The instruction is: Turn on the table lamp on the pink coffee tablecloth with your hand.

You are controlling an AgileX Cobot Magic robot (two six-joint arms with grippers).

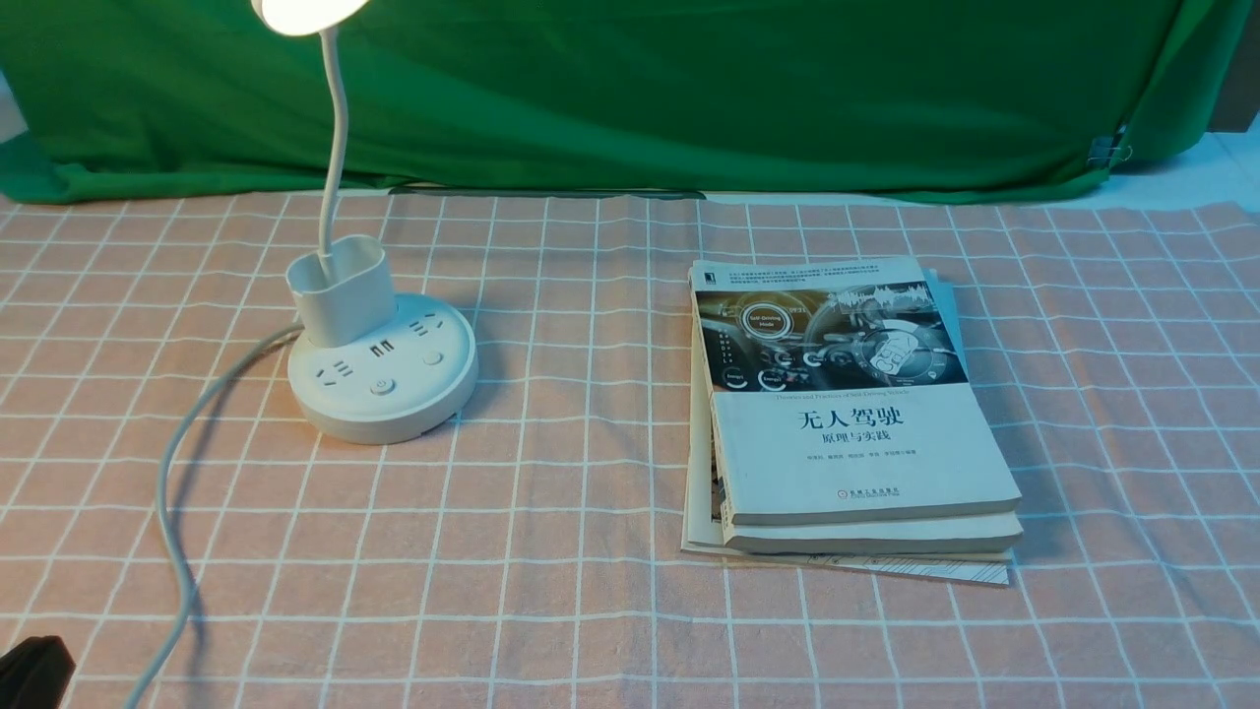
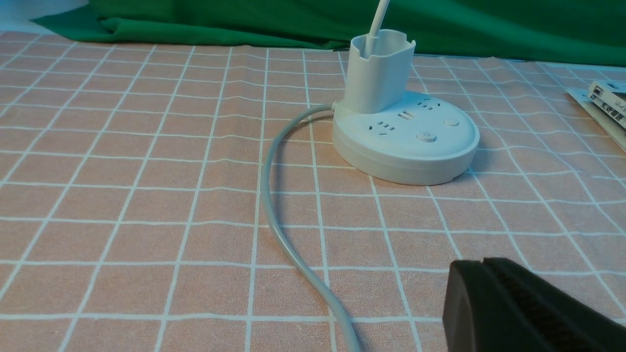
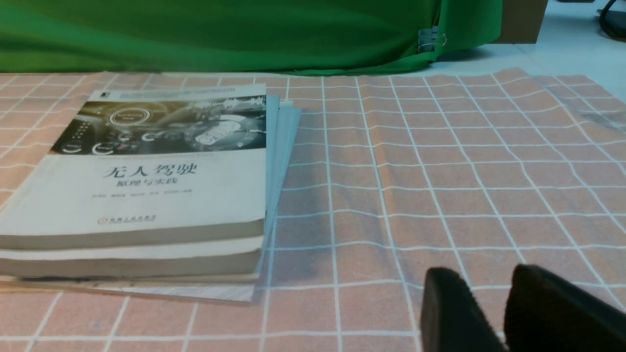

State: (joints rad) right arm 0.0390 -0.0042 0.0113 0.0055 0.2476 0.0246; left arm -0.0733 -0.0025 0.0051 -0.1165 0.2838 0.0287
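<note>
The white table lamp (image 1: 382, 369) stands on the pink coffee tablecloth (image 1: 551, 551) at the left. Its round base bears sockets and buttons, a cup holds the thin neck, and the head (image 1: 305, 12) glows at the top edge. Its grey cord (image 1: 172, 492) runs toward the front left. In the left wrist view the lamp base (image 2: 406, 139) lies ahead of my left gripper (image 2: 481, 262), whose jaws are pressed together on nothing, well short of the base. A black bit of the left hand (image 1: 34, 672) shows at the front view's lower left corner. My right gripper (image 3: 484, 274) is open and empty above the cloth.
A stack of books (image 1: 847, 414) lies right of centre, and shows in the right wrist view (image 3: 146, 186) to the side of the right gripper. The green backdrop cloth (image 1: 689, 89) hangs along the far edge. The cord (image 2: 283, 220) curves past the left gripper.
</note>
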